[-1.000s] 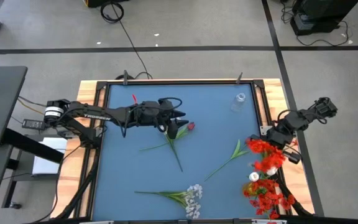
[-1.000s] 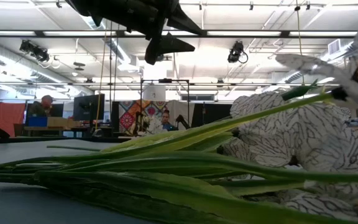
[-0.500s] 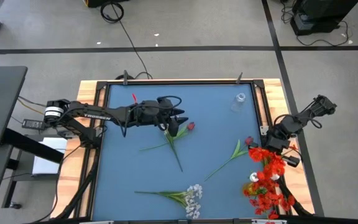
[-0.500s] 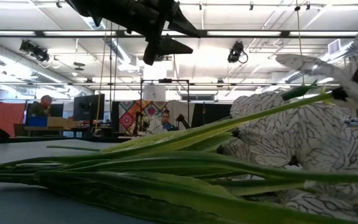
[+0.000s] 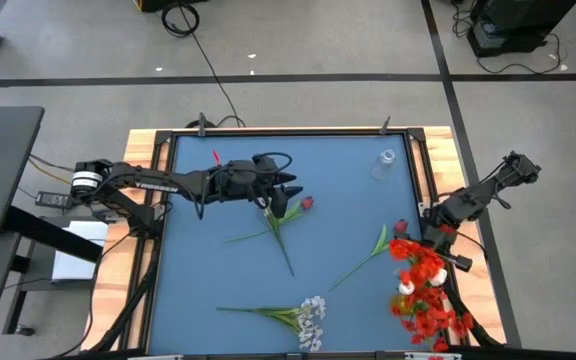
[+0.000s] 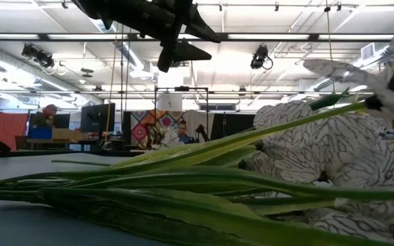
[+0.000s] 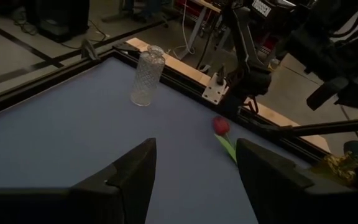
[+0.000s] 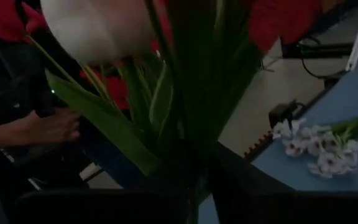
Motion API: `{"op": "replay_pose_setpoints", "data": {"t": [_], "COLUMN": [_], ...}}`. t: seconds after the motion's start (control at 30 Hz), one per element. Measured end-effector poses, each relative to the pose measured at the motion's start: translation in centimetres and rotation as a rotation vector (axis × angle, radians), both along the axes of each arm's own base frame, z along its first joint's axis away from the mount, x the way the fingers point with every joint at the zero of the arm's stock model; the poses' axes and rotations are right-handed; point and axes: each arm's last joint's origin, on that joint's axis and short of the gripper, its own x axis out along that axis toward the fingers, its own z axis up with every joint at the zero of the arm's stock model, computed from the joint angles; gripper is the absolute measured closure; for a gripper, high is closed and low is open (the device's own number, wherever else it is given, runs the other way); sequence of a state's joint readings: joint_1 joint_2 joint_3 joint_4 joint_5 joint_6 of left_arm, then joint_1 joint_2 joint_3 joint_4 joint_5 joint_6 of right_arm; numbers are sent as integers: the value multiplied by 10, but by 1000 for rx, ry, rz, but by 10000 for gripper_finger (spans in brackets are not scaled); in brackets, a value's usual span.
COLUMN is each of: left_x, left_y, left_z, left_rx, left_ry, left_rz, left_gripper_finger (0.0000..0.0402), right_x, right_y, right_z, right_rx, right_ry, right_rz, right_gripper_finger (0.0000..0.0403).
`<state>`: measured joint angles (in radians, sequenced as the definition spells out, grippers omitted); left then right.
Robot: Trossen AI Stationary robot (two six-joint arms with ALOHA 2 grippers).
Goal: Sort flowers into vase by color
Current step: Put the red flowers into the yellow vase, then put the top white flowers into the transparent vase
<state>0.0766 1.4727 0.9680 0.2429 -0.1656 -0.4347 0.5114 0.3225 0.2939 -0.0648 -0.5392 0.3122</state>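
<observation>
Three lots of flowers lie loose on the blue surface [image 5: 208,270]. One is a stem with a dark red bud [image 5: 307,203] near the middle. One is a green leafy stem [image 5: 368,255] lying aslant toward the right, its small red bud [image 5: 400,227] by the right edge. One is a spray of tiny white blossoms [image 5: 311,320] on a green stem at the near edge. The fourth lot is an upright bunch of bright red blooms [image 5: 423,275] with at least one white bud [image 5: 406,287] among them, at the right edge of the surface, partly over the wooden border.

One clear glass vase [image 5: 384,164] stands upright, alone, in the far right corner; the left wrist view shows it with nothing in it [image 7: 146,76]. A black cable [image 5: 200,55] trails over the floor beyond the surface.

The left arm reaches in level from the left side, its pincer [image 5: 278,205] with fingers about half open, hovering just beside the dark red bud and holding nothing. The right arm bends in from the right edge, its pincer [image 5: 434,232] at the upper end of the red bunch. In the right wrist view, green stems [image 8: 185,118] and the white bud crowd right in front of its fingers; whether they clamp the stems cannot be told.
</observation>
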Motion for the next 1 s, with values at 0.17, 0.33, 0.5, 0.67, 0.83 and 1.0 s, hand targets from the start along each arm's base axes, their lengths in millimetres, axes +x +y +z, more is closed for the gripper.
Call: {"op": "replay_pose_setpoints", "data": {"t": [0.17, 0.33, 0.5, 0.67, 0.83, 1.0], "left_x": [0, 0, 0, -1, -3, -4], "left_y": [0, 0, 1, 11, 23, 28], "left_z": [0, 0, 0, 0, 0, 0], "left_rx": [-7, -76, -54, -23, -24, -87], "left_ry": [-2, -19, -13, -6, -7, -26], "left_rz": [2, 21, 16, 38, 76, 109], "left_gripper_finger": [176, 176, 176, 176, 176, 176], "right_x": [-1, -3, -6, -7, -6, -6], "right_y": [1, 1, 0, -2, -2, -6], "right_z": [0, -5, -18, -23, -24, -32], "right_rx": [18, 36, 0, 34, 125, 102], "right_ry": [37, 157, 351, 525, 696, 762], "right_rz": [33, 82, 86, 12, -43, -203], "right_gripper_finger": [285, 234, 219, 219, 219, 220]}}
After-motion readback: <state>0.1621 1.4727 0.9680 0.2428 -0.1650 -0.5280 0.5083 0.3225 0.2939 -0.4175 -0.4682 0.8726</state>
